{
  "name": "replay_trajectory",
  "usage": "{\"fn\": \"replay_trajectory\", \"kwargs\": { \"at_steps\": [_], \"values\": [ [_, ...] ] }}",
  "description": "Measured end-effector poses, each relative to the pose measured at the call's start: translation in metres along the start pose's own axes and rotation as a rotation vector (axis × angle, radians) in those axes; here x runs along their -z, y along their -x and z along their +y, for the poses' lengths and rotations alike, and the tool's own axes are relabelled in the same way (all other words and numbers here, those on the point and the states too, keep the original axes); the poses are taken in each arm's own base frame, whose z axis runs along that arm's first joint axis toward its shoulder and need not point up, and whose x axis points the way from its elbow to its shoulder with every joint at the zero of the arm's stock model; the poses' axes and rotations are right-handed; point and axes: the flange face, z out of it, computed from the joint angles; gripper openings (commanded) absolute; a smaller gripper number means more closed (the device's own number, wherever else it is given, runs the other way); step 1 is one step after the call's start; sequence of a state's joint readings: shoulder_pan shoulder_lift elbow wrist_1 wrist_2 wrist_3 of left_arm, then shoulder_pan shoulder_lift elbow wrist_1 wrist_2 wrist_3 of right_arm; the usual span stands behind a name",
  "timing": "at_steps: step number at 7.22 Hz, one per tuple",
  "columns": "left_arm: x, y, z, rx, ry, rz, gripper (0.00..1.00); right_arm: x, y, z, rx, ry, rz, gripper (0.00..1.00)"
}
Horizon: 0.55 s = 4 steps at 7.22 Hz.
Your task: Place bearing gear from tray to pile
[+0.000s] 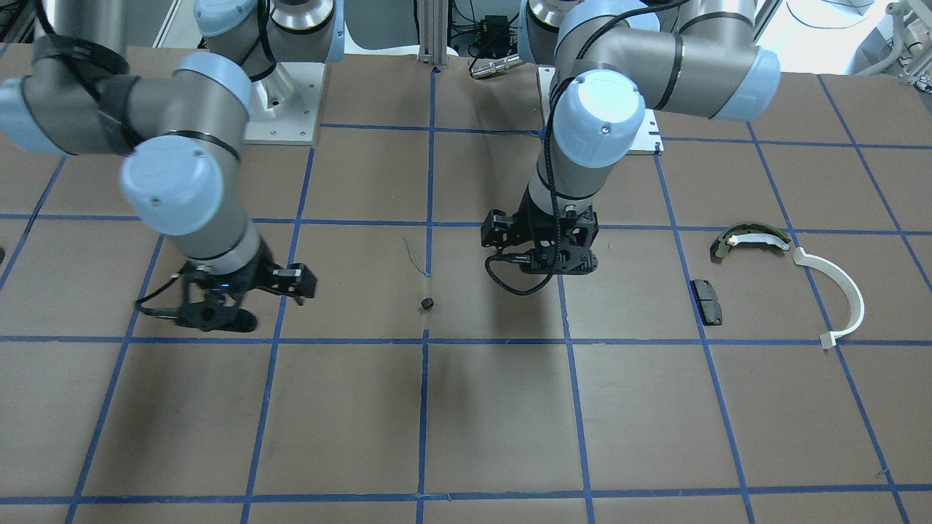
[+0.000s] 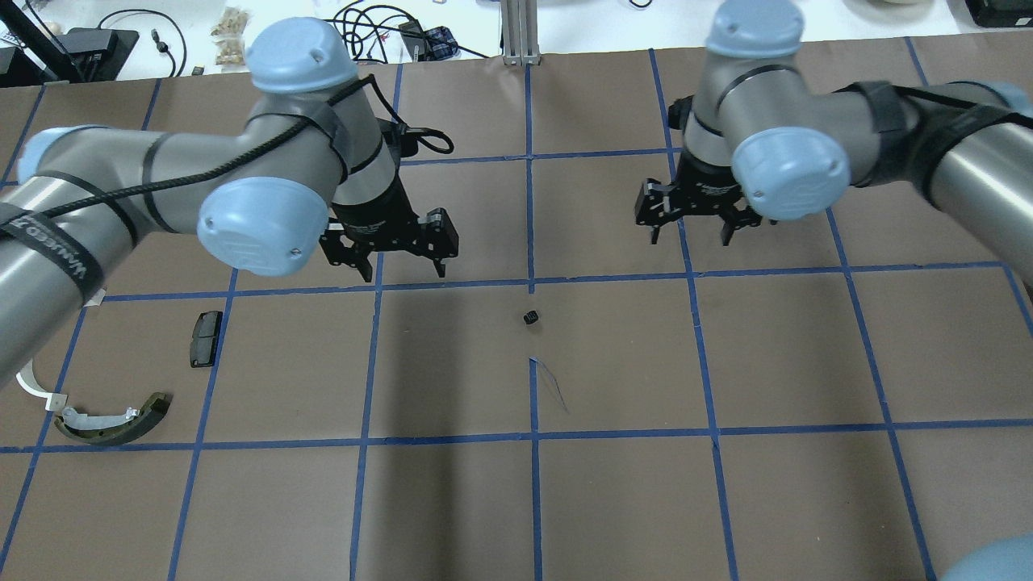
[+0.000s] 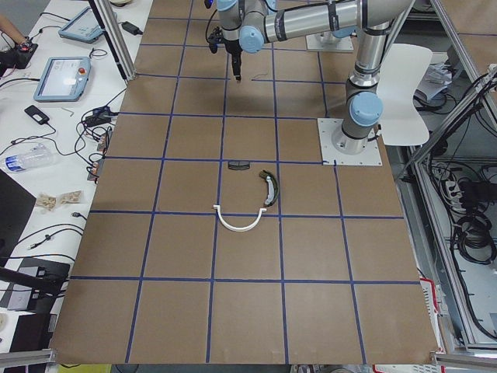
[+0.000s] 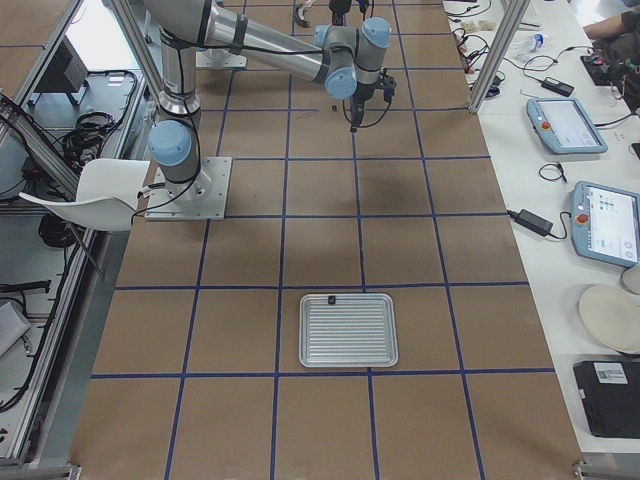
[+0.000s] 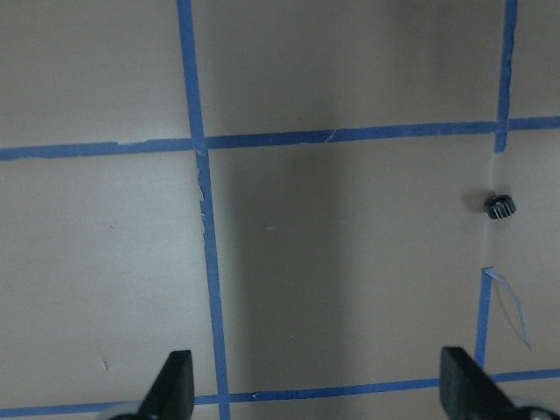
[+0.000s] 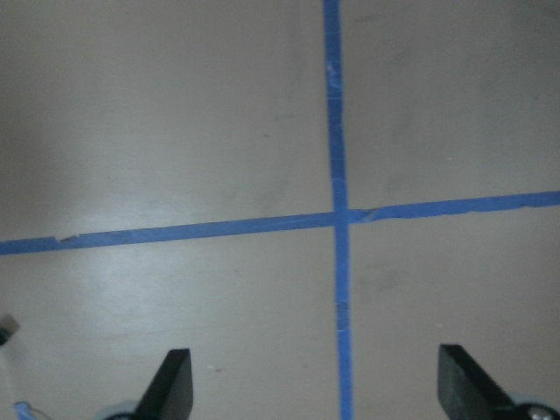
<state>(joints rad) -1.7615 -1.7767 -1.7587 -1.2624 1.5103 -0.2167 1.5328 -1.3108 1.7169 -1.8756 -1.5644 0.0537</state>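
The bearing gear (image 2: pixel 530 318) lies alone on the brown bench (image 2: pixel 452 500), just beside the centre line of blue tape. It is between the two grippers and touches neither. The left gripper (image 2: pixel 401 270) hangs above the bench with its jaws spread wide and empty. The right gripper (image 2: pixel 688 239) hangs likewise, jaws apart and holding nothing. The pile sits well apart on the robot's left: the white half-ring strip (image 1: pixel 858 306), the olive-and-white curved shoe (image 1: pixel 750 239) and the small black pad (image 1: pixel 706 300), lying close together. The ribbed metal tray (image 4: pixel 349 335) rests toward the bench's right end, with a small dark piece (image 4: pixel 331 299) near one corner.
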Motion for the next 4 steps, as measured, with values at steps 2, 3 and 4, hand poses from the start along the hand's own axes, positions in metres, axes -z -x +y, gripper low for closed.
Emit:
{"fn": "replay_trajectory", "kwargs": {
  "at_steps": [2,3,4],
  "values": [
    [-0.053,-0.069,-0.006,0.039,-0.035,0.058,1.0,0.019,-0.13,-0.013,-0.013,-0.014,-0.016,1.0],
    [-0.081,-0.103,-0.005,0.059,-0.051,0.071,1.0,0.022,-0.191,-0.012,0.031,-0.02,-0.008,1.0],
    [-0.101,-0.126,-0.004,0.079,-0.058,0.07,0.98,0.024,-0.247,-0.007,0.118,-0.028,0.002,1.0]
  ]
}}
